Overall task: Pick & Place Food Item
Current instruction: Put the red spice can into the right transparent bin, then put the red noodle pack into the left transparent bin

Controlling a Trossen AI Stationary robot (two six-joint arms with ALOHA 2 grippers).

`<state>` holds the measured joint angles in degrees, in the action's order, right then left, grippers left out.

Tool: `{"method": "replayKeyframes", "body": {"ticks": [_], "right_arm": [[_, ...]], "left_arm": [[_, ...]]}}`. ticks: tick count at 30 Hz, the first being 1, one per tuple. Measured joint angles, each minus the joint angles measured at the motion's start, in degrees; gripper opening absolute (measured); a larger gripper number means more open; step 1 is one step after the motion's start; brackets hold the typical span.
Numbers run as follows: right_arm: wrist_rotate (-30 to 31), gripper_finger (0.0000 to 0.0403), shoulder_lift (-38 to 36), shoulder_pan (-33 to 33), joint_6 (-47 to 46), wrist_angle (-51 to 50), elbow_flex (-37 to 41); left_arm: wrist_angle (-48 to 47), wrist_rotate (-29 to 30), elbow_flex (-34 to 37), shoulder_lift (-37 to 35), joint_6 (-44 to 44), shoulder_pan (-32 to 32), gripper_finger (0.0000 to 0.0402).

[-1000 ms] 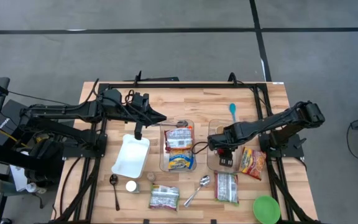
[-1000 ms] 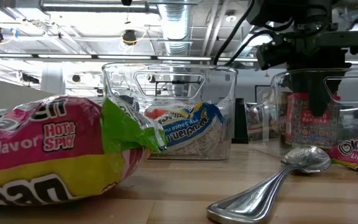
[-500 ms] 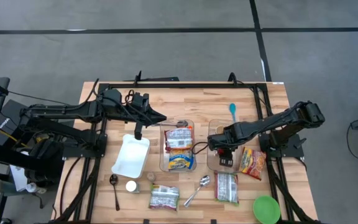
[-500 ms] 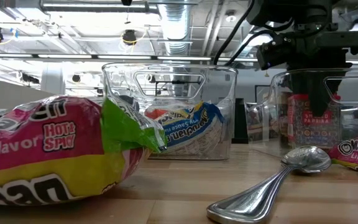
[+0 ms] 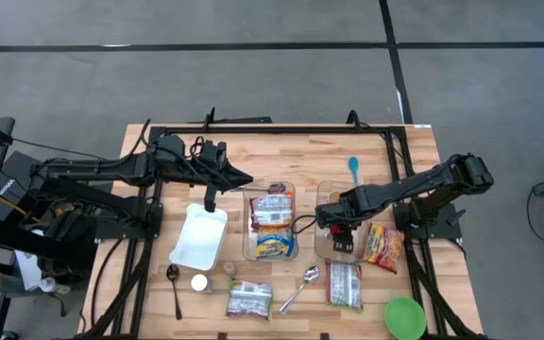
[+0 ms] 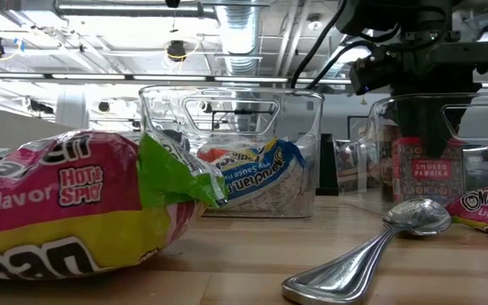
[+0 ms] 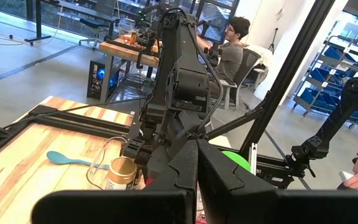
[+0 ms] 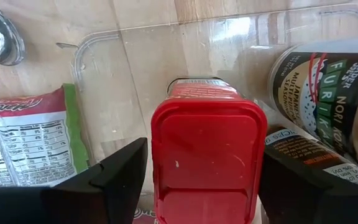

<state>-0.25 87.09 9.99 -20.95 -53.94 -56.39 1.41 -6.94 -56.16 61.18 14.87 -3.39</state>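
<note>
From above, right gripper point(image 5: 340, 236) hung inside the right clear bin point(image 5: 321, 251); left gripper point(image 5: 210, 196) waited behind and to the right of the white tray point(image 5: 198, 236), fingers pressed together. At table level, the paprika tin point(image 6: 429, 169) stood upright in that bin. Right wrist: fingers point(image 8: 101, 180) spread either side of the tin's red lid point(image 8: 204, 158), not gripping.

- Red-lidded rectangular spice tin point(image 8: 204, 155) labelled smoked paprika point(image 6: 423, 169) stands upright inside the clear plastic bin point(image 5: 327, 194) on the right
- A furikake jar point(image 8: 328, 81) lies just beside it in the same bin
</note>
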Motion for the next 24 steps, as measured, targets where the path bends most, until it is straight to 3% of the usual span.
{"method": "replayKeyframes", "body": {"ticks": [24], "right_arm": [[0.02,0.0265,0.0,0.19,-3.71,-15.55,-13.52]], "left_arm": [[-0.01,0.01,0.0,-0.01,0.0,0.0,0.0]]}}
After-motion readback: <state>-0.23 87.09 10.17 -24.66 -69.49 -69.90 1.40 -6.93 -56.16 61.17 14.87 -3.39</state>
